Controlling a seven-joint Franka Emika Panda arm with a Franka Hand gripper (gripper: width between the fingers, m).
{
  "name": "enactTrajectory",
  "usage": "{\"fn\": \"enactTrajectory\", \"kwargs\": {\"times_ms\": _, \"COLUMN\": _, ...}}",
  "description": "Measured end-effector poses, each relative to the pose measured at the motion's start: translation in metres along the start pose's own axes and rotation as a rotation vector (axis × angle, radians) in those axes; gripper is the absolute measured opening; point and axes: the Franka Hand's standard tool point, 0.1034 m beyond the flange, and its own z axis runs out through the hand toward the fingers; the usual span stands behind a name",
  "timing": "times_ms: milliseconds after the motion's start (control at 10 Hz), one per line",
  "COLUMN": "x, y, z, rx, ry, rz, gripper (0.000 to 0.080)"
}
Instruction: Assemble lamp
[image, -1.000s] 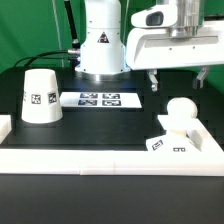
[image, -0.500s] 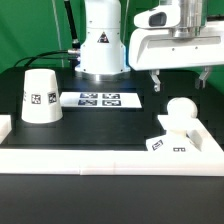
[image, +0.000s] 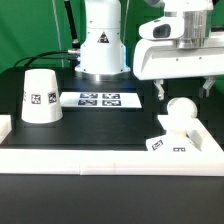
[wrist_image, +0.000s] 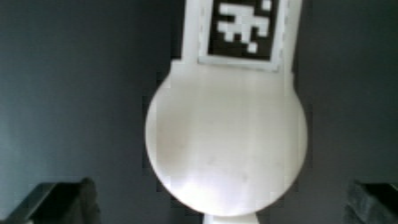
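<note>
- Gripper (image: 181, 92) hangs in the upper right of the exterior frame, pointing straight down, fingers spread wide with nothing between them.
- Its white wrist block fills the top right corner; the two dark fingers (image: 158, 92) drop from its underside.
- Bulb (image: 181, 111) sits right under the gap between the fingers, at the right of the frame. The fingertips are level with its top or just above it, with no contact visible.
- In the wrist view the bulb shows as a long white oval between the two dark fingertips (wrist_image: 61, 200), well clear of both.
- A square tag (wrist_image: 240, 28) lies just past the bulb's far end in the wrist view.
- Base (image: 168, 144) is the small tagged block just below the bulb in the lower right. The bulb's stem runs down to it; cannot tell whether the stem is seated in it.
- Shade (image: 40, 97) stands mouth down at the left of the frame, tag facing the camera, well apart from the bulb and gripper.
- Marker board (image: 100, 99) lies flat on the black table (image: 100, 128), mid-frame, between the shade and the gripper.
- The arm's column (image: 103, 40) stands at the top centre, behind the marker board.
- A white rail (image: 100, 160) runs along the table's near edge.
</note>
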Motion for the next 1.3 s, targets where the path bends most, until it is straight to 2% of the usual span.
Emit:
{"fn": "enactTrajectory", "kwargs": {"times_ms": 200, "x": -0.002, "y": 0.0, "z": 0.001, "rx": -0.001, "ry": -0.01, "rz": -0.004, "gripper": 0.0699}}
{"fn": "enactTrajectory", "kwargs": {"times_ms": 600, "x": -0.01, "y": 0.002, "z": -0.002, "rx": -0.027, "ry": -0.297, "rz": 0.008, "gripper": 0.0699}}
{"fn": "enactTrajectory", "kwargs": {"times_ms": 800, "x": -0.001, "y": -0.004, "z": -0.001, "rx": -0.031, "ry": -0.407, "rz": 0.005, "gripper": 0.0699}}
{"fn": "enactTrajectory", "kwargs": {"times_ms": 1100, "x": 0.0, "y": -0.003, "z": 0.003, "rx": -0.043, "ry": -0.638, "rz": -0.002, "gripper": 0.0699}}
{"fn": "enactTrajectory", "kwargs": {"times_ms": 1300, "x": 0.0, "y": -0.004, "z": 0.009, "rx": -0.046, "ry": -0.737, "rz": -0.01, "gripper": 0.0699}}
